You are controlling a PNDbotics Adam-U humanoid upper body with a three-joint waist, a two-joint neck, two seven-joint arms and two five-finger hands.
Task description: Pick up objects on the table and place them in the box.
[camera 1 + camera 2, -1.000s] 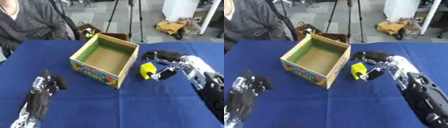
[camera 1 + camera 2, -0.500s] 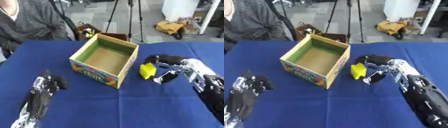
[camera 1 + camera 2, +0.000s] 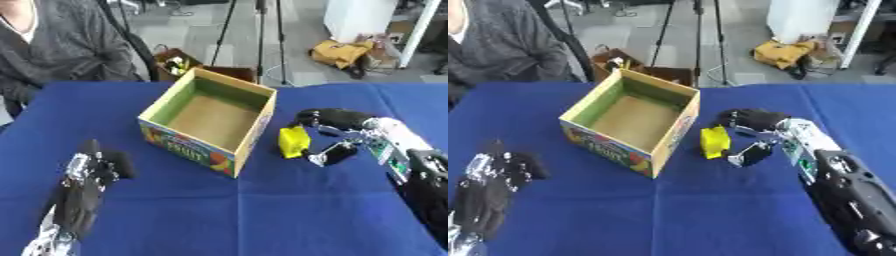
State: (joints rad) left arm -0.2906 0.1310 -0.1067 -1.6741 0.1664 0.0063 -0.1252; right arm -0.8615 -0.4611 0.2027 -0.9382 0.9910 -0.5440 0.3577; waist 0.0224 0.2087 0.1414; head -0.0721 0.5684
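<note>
An open cardboard box (image 3: 187, 147) with a green inside and a colourful printed outside stands in the middle of the blue table; nothing shows in it. Just right of its right wall is a small yellow object (image 3: 293, 141). My right hand (image 3: 354, 123) comes in from the right and is open at the object, black fingers by its far side, thumb by its near side. The object sits on the cloth. My left hand (image 3: 84, 189) hovers at the lower left, fingers relaxed, holding nothing.
The blue tablecloth (image 3: 262, 215) covers the whole table. A person in a grey top (image 3: 61, 45) sits at the far left edge. Beyond the table are tripod legs (image 3: 260, 40), a brown floor box (image 3: 175, 62) and a yellow bag (image 3: 350, 52).
My right hand has stayed open at the yellow object beside the box's right wall and shifted only slightly. The left hand has not moved.
</note>
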